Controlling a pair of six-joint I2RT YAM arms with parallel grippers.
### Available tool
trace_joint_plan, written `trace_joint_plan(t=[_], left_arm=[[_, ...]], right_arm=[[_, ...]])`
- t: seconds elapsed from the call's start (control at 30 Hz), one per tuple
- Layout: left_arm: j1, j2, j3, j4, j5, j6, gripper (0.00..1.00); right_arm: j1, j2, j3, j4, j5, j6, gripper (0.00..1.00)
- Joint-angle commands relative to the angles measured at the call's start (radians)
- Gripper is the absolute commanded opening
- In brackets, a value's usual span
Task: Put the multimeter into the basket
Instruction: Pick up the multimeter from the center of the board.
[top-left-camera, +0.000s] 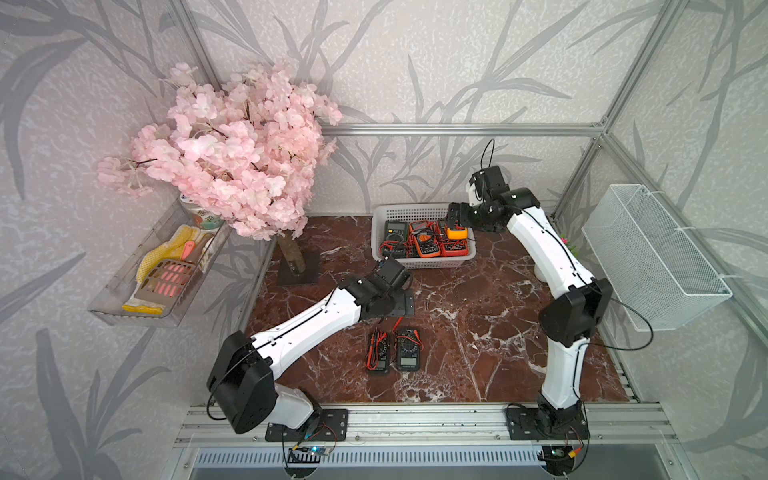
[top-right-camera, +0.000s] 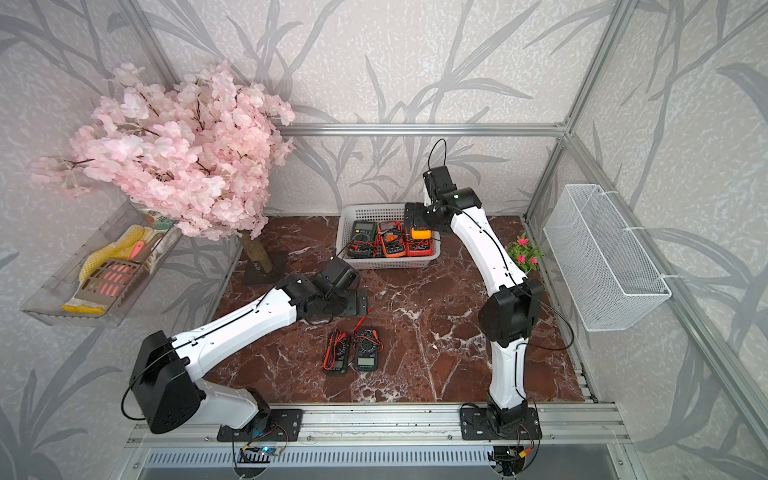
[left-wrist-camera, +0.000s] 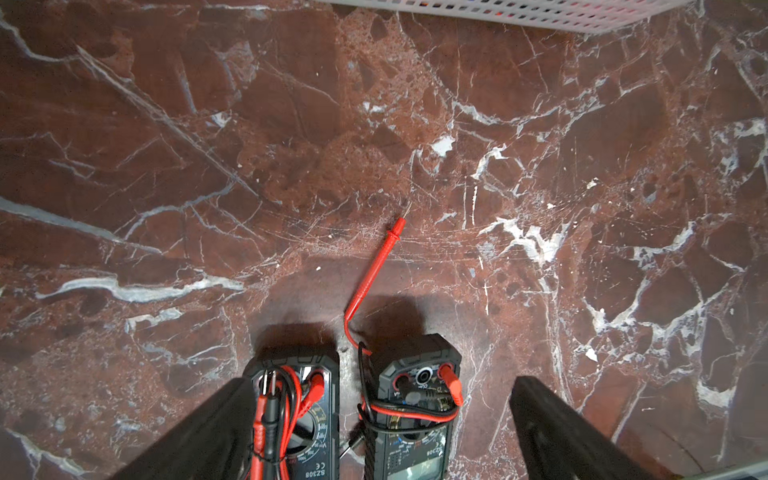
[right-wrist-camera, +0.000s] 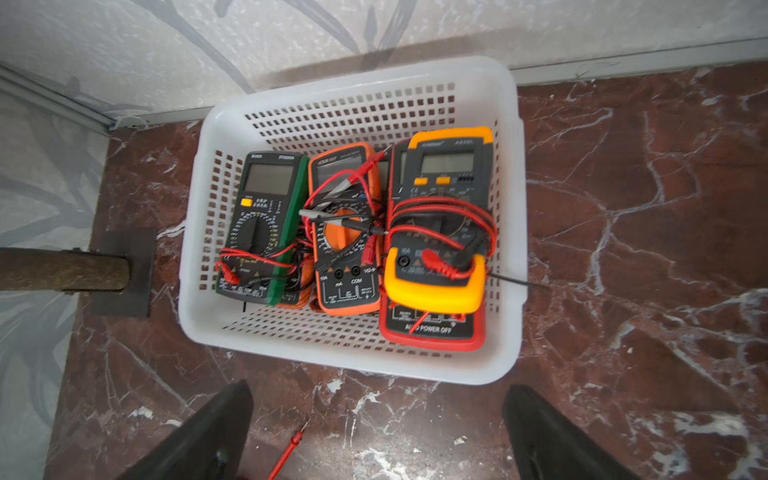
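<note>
The wrapped multimeter (left-wrist-camera: 296, 419) and the second multimeter (left-wrist-camera: 415, 415) lie side by side on the bench (left-wrist-camera: 166, 166), well apart from the basket (right-wrist-camera: 353, 365). Both look rigid, fairly light and smooth-cased, so they are probably best pinched across the narrow sides. The left end effector (left-wrist-camera: 380, 388) hovers above them, spread and empty. The right end effector (right-wrist-camera: 378, 395) is spread above the basket. The loose red probe (left-wrist-camera: 376, 266) could snag, and other meters (right-wrist-camera: 345, 232) crowd the basket.

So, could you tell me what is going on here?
Multimeters are being moved into the white basket. Several, a yellow multimeter among them, already lie in it; two dark multimeters remain on the table. The left gripper is open near those two, the right gripper open by the basket, both empty.
</note>
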Motion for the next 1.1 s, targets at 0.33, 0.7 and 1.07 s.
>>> trace_joint_plan(t=[0.33,0.7,1.07], left_arm=[[-0.171,0.012,-0.075,0.032,-0.117,-0.088,1.0],[-0.242,0.102,-0.098,0.088,-0.084,-0.076,1.0],[-0.311,0.165,-0.158,0.188,-0.068,-0.131,1.0]], right_arm=[[0.006,-0.391,-0.585,0.235,-0.084,0.112,0.99],[0.022,-0.567,-0.826,0.194,-0.116,0.138,0.99],[0.027,-0.623,-0.879,0.132,-0.111,0.125,0.99]])
